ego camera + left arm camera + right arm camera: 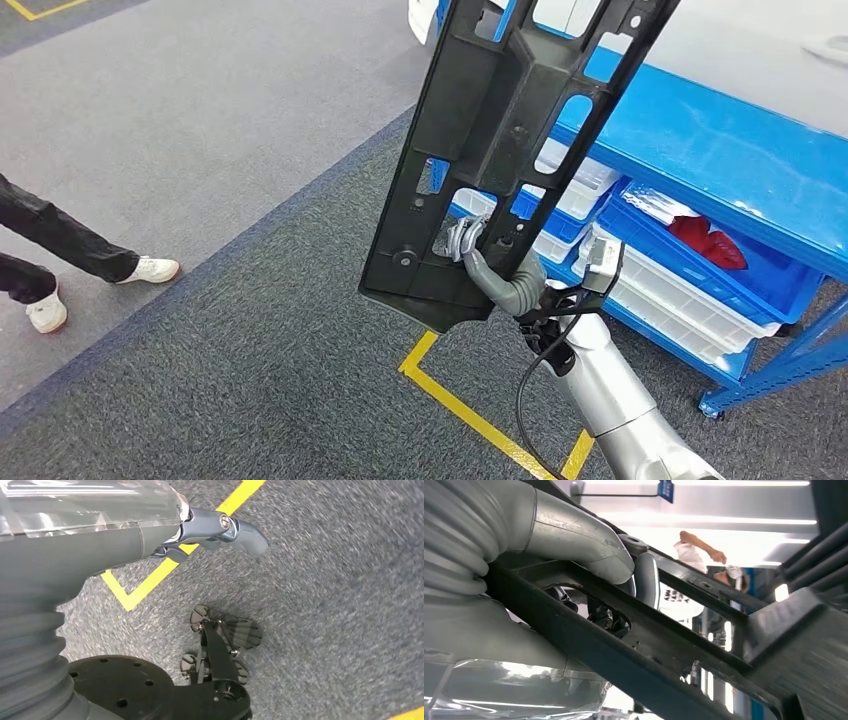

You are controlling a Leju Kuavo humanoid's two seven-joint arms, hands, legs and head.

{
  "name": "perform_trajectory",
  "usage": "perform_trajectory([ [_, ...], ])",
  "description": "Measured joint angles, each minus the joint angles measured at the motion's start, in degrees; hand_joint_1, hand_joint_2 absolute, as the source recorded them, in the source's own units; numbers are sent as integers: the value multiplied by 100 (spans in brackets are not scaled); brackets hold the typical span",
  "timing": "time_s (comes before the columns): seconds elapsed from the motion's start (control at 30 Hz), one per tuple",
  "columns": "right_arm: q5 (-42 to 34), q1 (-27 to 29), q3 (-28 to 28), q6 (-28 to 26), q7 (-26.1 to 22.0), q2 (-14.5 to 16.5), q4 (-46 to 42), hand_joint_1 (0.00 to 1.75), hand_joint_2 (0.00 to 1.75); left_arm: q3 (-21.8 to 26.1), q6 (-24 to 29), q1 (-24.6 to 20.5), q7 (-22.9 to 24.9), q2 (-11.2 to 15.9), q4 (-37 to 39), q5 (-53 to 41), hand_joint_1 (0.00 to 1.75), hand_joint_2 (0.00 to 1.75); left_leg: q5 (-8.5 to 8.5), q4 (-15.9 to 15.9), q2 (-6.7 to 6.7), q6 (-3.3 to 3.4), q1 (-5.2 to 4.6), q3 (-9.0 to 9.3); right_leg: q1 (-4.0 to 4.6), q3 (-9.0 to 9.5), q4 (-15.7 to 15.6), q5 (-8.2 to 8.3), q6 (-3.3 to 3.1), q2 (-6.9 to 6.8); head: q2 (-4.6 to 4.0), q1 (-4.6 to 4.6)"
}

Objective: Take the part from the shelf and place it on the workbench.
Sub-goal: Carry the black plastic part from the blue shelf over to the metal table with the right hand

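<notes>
Part (black) apparently in right hand

Big black part in the right hand blocks most of the space straight ahead. Blue shelf with its bins crowds the right side, pretty close. Left is wide open carpet, just a person's legs standing well off at the edge.

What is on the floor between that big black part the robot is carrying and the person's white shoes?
In the head view, nothing but bare grey carpet lies between the black part, held by the right robot hand, and the person's white shoes.
</notes>
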Motion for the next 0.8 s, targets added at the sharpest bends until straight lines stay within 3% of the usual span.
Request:
perform_trajectory([
  [0.07, 1, -19, 7, -4, 5, 11, -2, 175, 175, 0, 6, 17, 8, 4, 0, 1, 0, 175, 25, -7, -77, -75, 21, -45, -1, -7, -38, 33, -46, -128, 0, -1],
  [0.13, -5, -54, 9, 7, 14, 26, -4, 175, 175, 1, 15, 38, 16, 13, 1, 3, 0, 175, -114, 183, 126, -125, 0, -143, -19, 7, -98, 74, -120, -270, 0, -2],
  [0.2, -17, -83, 10, 26, 27, 37, -3, 175, 175, 2, 21, 35, 20, 16, 1, 12, 0, 175, -501, 843, 452, -157, -12, -430, -5, 5, -127, 93, -163, -424, 0, -4],
  [0.27, -26, -98, 14, 43, 43, 43, 5, 175, 175, 5, 22, 37, 17, 16, 0, 26, 0, 175, -809, 1564, 570, -185, 4, -733, 19, -6, -123, 92, -171, -593, 0, -4],
  [0.3, -28, -103, 18, 47, 52, 47, 10, 175, 175, 8, 23, 49, 13, 16, 0, 32, 0, 175, -816, 1677, 587, -195, 11, -763, 24, -9, -121, 90, -171, -673, 0, -4],
  [0.33, -32, -114, 25, 51, 60, 52, 15, 175, 175, 12, 26, 62, 7, 16, 0, 41, 0, 175, -707, 1533, 610, -199, 16, -666, 26, -9, -118, 86, -167, -749, 0, -4],
  [0.4, -43, -161, 42, 53, 68, 66, 28, 175, 175, 20, 34, 74, -7, 16, 0, 62, 0, 175, -364, 729, 779, -183, 13, -218, 34, -2, -103, 68, -145, -886, 0, -4],
  [0.47, -58, -229, 56, 53, 68, 78, 50, 175, 175, 30, 39, 67, -18, 16, 0, 81, 0, 175, -177, 94, 944, -104, -25, 105, 65, -2, -79, 49, -104, -1000, 0, -3],
  [0.5, -64, -257, 66, 53, 68, 84, 62, 175, 175, 37, 40, 68, -21, 17, 0, 85, 0, 175, -172, -3, 965, -62, -46, 140, 81, -3, -73, 46, -81, -1050, 0, -3],
  [0.57, -73, -296, 97, 53, 67, 98, 90, 175, 175, 52, 46, 91, -27, 19, 1, 89, 0, 175, -139, -26, 846, 22, -48, 124, 89, -2, -73, 39, -29, -1137, 0, -2],
  [0.6, -79, -311, 112, 52, 66, 105, 102, 175, 175, 57, 49, 102, -32, 20, 1, 89, 0, 175, -117, -46, 786, 60, -36, 123, 76, -12, -36, -1, 4, -1081, 0, -2],
  [0.67, -99, -338, 131, 52, 57, 112, 125, 175, 175, 63, 56, 100, -41, 22, 1, 91, 0, 175, -73, -84, 681, 127, -6, 123, 44, -163, 325, -252, 62, -794, 0, -1],
  [0.73, -118, -347, 141, 51, 46, 110, 156, 175, 175, 65, 57, 82, -46, 22, 1, 93, 0, 175, -54, -83, 569, 155, -2, 103, 23, -511, 1099, -627, 93, -528, 0, 0],
  [0.77, -122, -344, 146, 51, 44, 110, 177, 175, 175, 65, 57, 79, -46, 21, 1, 94, 0, 175, -50, -79, 499, 160, -2, 97, 17, -673, 1440, -736, 102, -484, 0, 0],
  [0.8, -123, -343, 151, 51, 43, 110, 197, 175, 175, 65, 56, 80, -46, 21, 0, 94, 0, 175, -46, -71, 424, 161, -2, 92, 11, -757, 1606, -738, 105, -468, 0, 0],
])
